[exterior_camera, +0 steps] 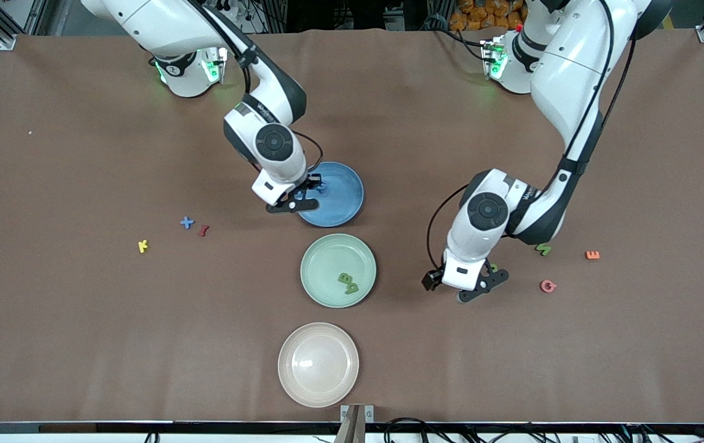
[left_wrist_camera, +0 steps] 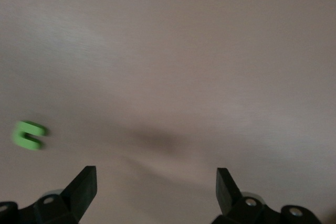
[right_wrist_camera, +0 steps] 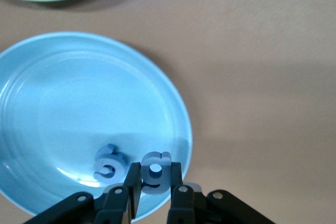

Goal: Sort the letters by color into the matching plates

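Letters lie scattered on the counter [exterior_camera: 81,344] and in two plates. Blue plate [exterior_camera: 345,203] holds one blue letter [right_wrist_camera: 107,162]; the right gripper [right_wrist_camera: 155,188], over this plate's rim, is clamped on a second blue letter [right_wrist_camera: 155,170]. Green plate [exterior_camera: 321,271], nearer the camera, holds two green letters [exterior_camera: 348,283]. Cream plate [exterior_camera: 318,364], nearest the camera, holds none. Toward the right arm's end lie a blue cross [exterior_camera: 187,223], a red letter [exterior_camera: 203,231] and a yellow K [exterior_camera: 142,246]. Toward the left arm's end lie a green letter [exterior_camera: 543,248], an orange E [exterior_camera: 592,255] and a pink G [exterior_camera: 548,286]. Left gripper [left_wrist_camera: 156,182], fingers spread apart, hangs low over bare counter beside a small green letter [left_wrist_camera: 29,135].
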You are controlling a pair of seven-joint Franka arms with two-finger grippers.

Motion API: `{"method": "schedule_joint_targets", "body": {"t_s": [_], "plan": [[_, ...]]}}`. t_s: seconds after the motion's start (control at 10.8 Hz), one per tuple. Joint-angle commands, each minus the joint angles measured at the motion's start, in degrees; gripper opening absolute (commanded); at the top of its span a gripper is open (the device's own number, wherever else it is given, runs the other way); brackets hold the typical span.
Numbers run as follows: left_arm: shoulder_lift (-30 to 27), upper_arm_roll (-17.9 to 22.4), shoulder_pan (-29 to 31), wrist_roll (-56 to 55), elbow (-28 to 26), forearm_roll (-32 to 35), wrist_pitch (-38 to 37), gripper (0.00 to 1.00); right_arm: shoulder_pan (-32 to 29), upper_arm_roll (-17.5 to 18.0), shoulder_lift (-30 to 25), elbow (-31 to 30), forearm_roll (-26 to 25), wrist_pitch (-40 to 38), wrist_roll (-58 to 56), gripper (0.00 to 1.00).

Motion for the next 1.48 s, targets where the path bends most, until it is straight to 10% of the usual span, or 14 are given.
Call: {"method": "schedule_joint_targets", "body": {"t_s": [0.0, 0.56, 0.93, 1.39], "plan": [[-1.99, -1.22, 4.49, 12.62, 0.1, 0.64, -9.61, 1.0, 2.46, 0.1, 1.3, -0.28, 0.71, 1.64, 4.41, 0.0], [-3.93, -2.45, 9.86, 24.85, -5.6, 0.38, -8.06, 1.0, 3.17, 0.36, 3.94, -0.1, 0.8, 5.51, 6.36, 0.0], [-5.24, -3.16, 11.45, 26.36, -16.14, 1.17, 7.22, 1.0, 2.91, 0.36, 4.12, 0.07, 0.89, 5.87, 6.45, 0.05], [-5.33, -3.16, 13.73, 32.68, -16.86, 1.26, 7.25, 1.0, 2.73, 0.36, 4.03, 0.95, 4.31, 5.26, 6.1, 0.49]]}}
